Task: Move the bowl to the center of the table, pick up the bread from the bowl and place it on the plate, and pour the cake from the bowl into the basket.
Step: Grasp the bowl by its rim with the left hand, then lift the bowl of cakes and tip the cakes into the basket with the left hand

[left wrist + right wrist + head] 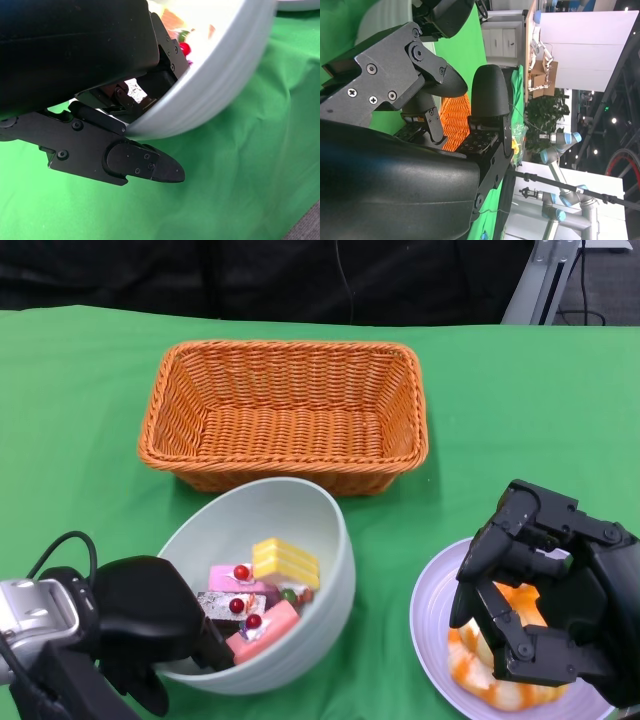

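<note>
Bread (pixel 495 680) lies on the plate (pixel 425 615) at 4 o'clock, right hand (pixel 535 600) empty above it. Left hand (pixel 150 625) is open around the bowl (pixel 325 570) rim, bench centre. Remaining: pour cake (pixel 262 602) into basket (pixel 285 415) at 12 o'clock.

— Can any text, label, brand or number be read in these views?
— None can be read; no lettering is made out on the basket (pixel 285 415), the bowl (pixel 320 585) or the plate (pixel 430 625).

Green tablecloth (pixel 520 400), dark backdrop (pixel 250 275)
</note>
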Robot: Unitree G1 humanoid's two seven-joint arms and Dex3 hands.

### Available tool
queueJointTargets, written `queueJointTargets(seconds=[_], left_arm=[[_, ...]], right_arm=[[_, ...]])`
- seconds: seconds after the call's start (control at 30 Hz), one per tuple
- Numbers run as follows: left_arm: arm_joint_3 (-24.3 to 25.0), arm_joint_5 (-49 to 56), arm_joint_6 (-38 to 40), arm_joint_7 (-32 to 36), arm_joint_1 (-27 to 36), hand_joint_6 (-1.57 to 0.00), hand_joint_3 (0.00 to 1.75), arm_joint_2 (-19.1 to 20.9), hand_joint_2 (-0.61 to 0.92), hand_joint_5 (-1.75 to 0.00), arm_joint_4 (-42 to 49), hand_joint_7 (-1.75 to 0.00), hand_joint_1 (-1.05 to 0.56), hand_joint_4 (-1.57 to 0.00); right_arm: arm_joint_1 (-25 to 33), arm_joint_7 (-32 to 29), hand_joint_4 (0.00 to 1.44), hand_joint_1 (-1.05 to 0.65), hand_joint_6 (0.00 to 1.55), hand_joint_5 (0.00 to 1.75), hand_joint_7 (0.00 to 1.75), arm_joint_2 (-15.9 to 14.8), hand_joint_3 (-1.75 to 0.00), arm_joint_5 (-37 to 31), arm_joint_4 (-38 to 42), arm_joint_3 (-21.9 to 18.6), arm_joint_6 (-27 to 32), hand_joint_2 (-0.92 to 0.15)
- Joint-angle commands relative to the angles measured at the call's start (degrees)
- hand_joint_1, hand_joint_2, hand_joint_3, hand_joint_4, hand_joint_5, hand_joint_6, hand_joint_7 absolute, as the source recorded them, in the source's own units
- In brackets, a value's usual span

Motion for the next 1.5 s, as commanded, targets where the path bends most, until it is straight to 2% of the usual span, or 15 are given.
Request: queueJointTargets(seconds=[0.03, 0.3, 0.43, 0.6, 0.67, 0.7, 0.73, 0.8, 0.9, 0.93, 1.0, 1.1, 1.23, 1.4, 1.5], left_arm=[[-1.0, 0.6, 0.1, 1.6, -0.5, -0.63, 0.15, 0.0, 0.92, 0.00, 1.1, 0.00, -0.55, -0.69], [-1.1, 0.6, -0.6, 7.3, 0.6, -0.47, 0.14, 0.0, 0.92, 0.00, 0.3, 0.00, -0.55, -0.47], [-0.9, 0.8, -1.9, 12.4, 1.0, -0.48, 0.14, -0.5, 0.92, -0.03, 0.8, -0.01, -0.55, -0.51], [-0.4, 0.5, -6.1, 23.2, 1.4, -0.87, 0.08, -2.3, 0.92, -0.11, 4.8, -0.10, -0.31, -0.90], [-0.6, 1.0, -7.0, 26.4, 1.2, -0.95, 0.07, -2.9, 0.92, -0.12, 6.5, -0.10, -0.27, -0.98], [-0.7, 1.4, -7.2, 27.9, 1.1, -1.08, 0.04, -3.2, 0.90, -0.22, 7.2, -0.13, -0.26, -1.13], [-0.8, 2.0, -7.4, 29.6, 1.0, -1.14, 0.02, -3.5, 0.90, -0.34, 7.9, -0.09, -0.26, -1.13], [-1.2, 3.5, -7.5, 32.6, 0.8, -1.23, 0.04, -3.9, 0.92, -1.08, 8.9, -0.09, -0.25, -0.90], [-1.9, 5.5, -7.1, 34.7, 0.4, -1.24, 0.06, -4.0, 0.92, -1.41, 9.3, -0.13, -0.24, -0.77], [-2.1, 6.1, -7.0, 35.3, 0.3, -1.06, 0.08, -4.1, 0.92, -1.52, 9.4, -0.53, -0.22, -0.74], [-2.6, 6.9, -6.9, 35.7, 0.1, -0.82, 0.11, -4.0, 0.92, -1.58, 9.7, -1.03, -0.21, -0.72], [-3.2, 7.9, -7.0, 36.6, -0.3, -0.72, 0.13, -3.9, 0.92, -1.66, 10.2, -1.27, -0.20, -0.69], [-3.8, 8.0, -7.3, 37.4, -0.7, -0.66, 0.12, -3.9, 0.92, -1.74, 11.0, -1.41, -0.20, -0.67], [-4.2, 8.9, -8.1, 42.7, -1.2, -0.70, 0.08, -4.5, 0.92, -1.71, 13.0, -1.34, -0.20, -0.70], [-4.2, 9.2, -9.2, 45.4, -1.8, -0.67, 0.09, -4.4, 0.92, -1.74, 13.9, -1.43, -0.20, -0.70]], right_arm=[[0.6, -0.3, 0.76, -0.04, 0.67, 1.61, 1.42, -0.4, -1.19, 0.0, -0.7, -0.3, 0.1, -0.49], [0.7, -0.4, 0.76, -0.05, 0.67, 1.62, 1.43, -0.9, -1.17, -0.5, -1.0, -0.3, 1.0, -0.49], [0.6, -0.6, 0.76, -0.05, 0.68, 1.62, 1.43, -0.9, -1.19, -0.8, -0.7, -0.2, 1.2, -0.48], [0.7, -0.5, 0.75, -0.05, 0.68, 1.60, 1.40, -0.8, -1.22, -1.2, -0.2, 0.2, 0.4, -0.46], [0.8, -0.5, 0.75, -0.05, 0.68, 1.60, 1.39, -0.8, -1.23, -1.5, -0.2, 0.3, 0.2, -0.46], [0.8, -0.7, 0.75, -0.06, 0.68, 1.59, 1.38, -0.7, -1.22, -1.7, -0.3, 0.4, 0.2, -0.45], [0.9, -0.7, 0.75, -0.06, 0.68, 1.59, 1.38, -0.7, -1.21, -1.9, -0.3, 0.5, 0.2, -0.45], [1.0, -0.7, 0.75, -0.06, 0.69, 1.59, 1.36, -0.6, -1.20, -2.0, -0.4, 0.6, 0.0, -0.46], [1.2, -0.8, 0.75, -0.07, 0.69, 1.58, 1.36, -0.4, -1.18, -2.0, -0.6, 0.7, 0.1, -0.46], [1.2, -0.8, 0.75, -0.08, 0.69, 1.58, 1.36, -0.4, -1.17, -2.0, -0.7, 0.7, 0.2, -0.47], [1.2, -0.7, 0.75, -0.08, 0.69, 1.59, 1.36, -0.4, -1.16, -2.0, -0.6, 0.7, 0.0, -0.48], [1.2, -0.8, 0.75, -0.08, 0.69, 1.59, 1.36, -0.5, -1.15, -2.5, -0.5, 0.8, -0.4, -0.48], [1.2, -0.6, 0.75, -0.07, 0.68, 1.59, 1.37, -0.5, -1.17, -3.0, -0.2, 0.9, -1.2, -0.48], [1.2, -0.6, 0.75, -0.06, 0.68, 1.60, 1.38, -0.4, -1.20, -2.5, 0.0, 1.1, -1.1, -0.47], [1.3, -0.7, 0.75, -0.06, 0.68, 1.59, 1.38, -0.5, -1.22, -3.0, 0.1, 1.3, -1.4, -0.46]])
